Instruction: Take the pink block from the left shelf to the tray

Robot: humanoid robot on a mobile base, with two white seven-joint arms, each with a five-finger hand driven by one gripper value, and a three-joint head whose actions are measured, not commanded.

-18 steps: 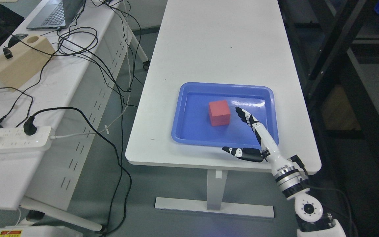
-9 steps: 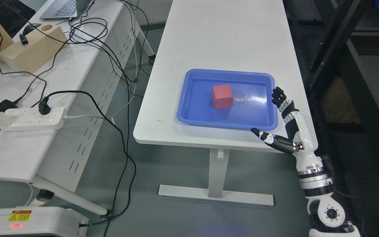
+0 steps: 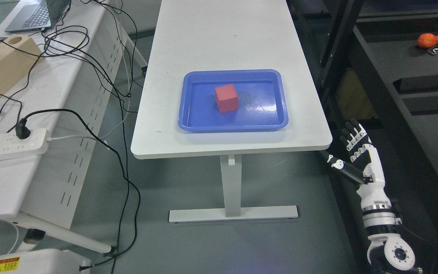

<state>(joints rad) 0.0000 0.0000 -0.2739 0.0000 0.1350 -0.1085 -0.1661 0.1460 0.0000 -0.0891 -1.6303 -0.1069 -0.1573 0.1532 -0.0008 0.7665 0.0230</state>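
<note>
A reddish-pink block (image 3: 226, 98) rests inside the blue tray (image 3: 276, 118) on the white table (image 3: 219, 45). My right hand (image 3: 343, 147) hangs off the table's right front corner, over the floor, well clear of the tray. Its fingers are spread and straight, the thumb sticks out to the left, and it holds nothing. No left arm shows in the picture.
A dark shelf unit (image 3: 413, 87) stands close to the right of my hand, with an orange object (image 3: 430, 39) on its upper board. To the left is a second desk with a power strip (image 3: 10, 144), cables, a wooden box (image 3: 2, 66) and a laptop (image 3: 32, 15).
My right hand has pulled back from over the tray, past its right rim, down off the table corner. The camera view has shifted too. The block stays in the tray.
</note>
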